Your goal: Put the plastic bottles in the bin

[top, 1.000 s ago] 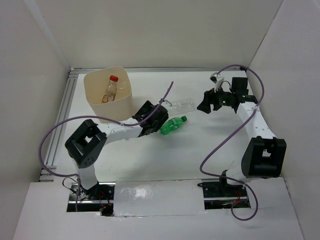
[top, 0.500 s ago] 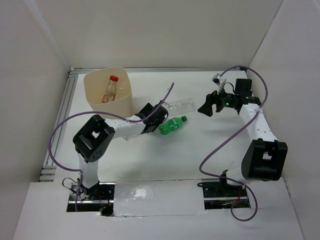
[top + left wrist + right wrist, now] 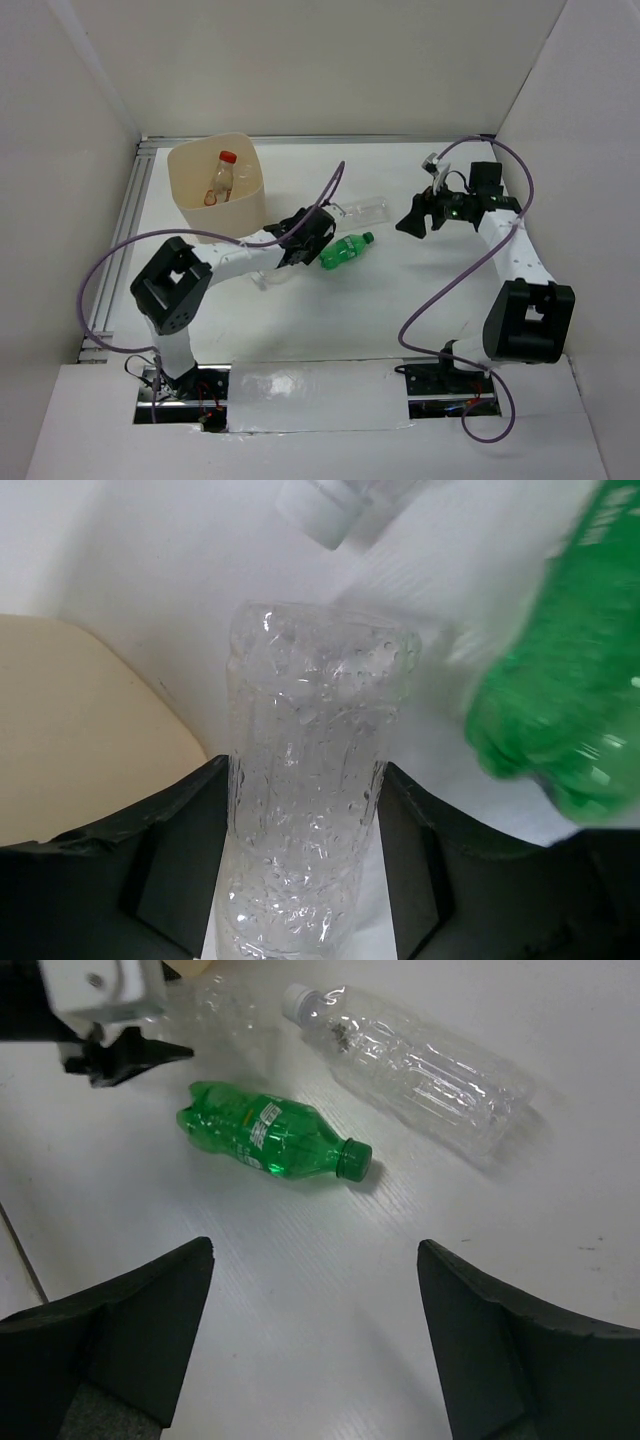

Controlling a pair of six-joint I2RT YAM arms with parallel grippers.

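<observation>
My left gripper (image 3: 305,770) is shut on a clear plastic bottle (image 3: 320,680), both black fingers pressed against its sides, low over the table. In the top view the left gripper (image 3: 305,233) sits just right of the beige bin (image 3: 250,205), which holds a red-capped bottle (image 3: 222,178). A green bottle (image 3: 346,250) lies right beside the gripper, and a clear white-capped bottle (image 3: 363,209) lies just beyond it. My right gripper (image 3: 412,215) hovers open farther right with nothing between its fingers. Its view shows the green bottle (image 3: 270,1142) and the clear bottle (image 3: 420,1060) lying ahead.
White walls close in the table on three sides. A metal rail (image 3: 125,240) runs along the left edge behind the bin. A faint clear shape (image 3: 262,277) lies under the left forearm. Purple cables loop over both arms.
The left jaws have closed in from wide open onto the clear bottle. The right jaws opened wider, then narrowed a little, and that gripper shifted slightly.
</observation>
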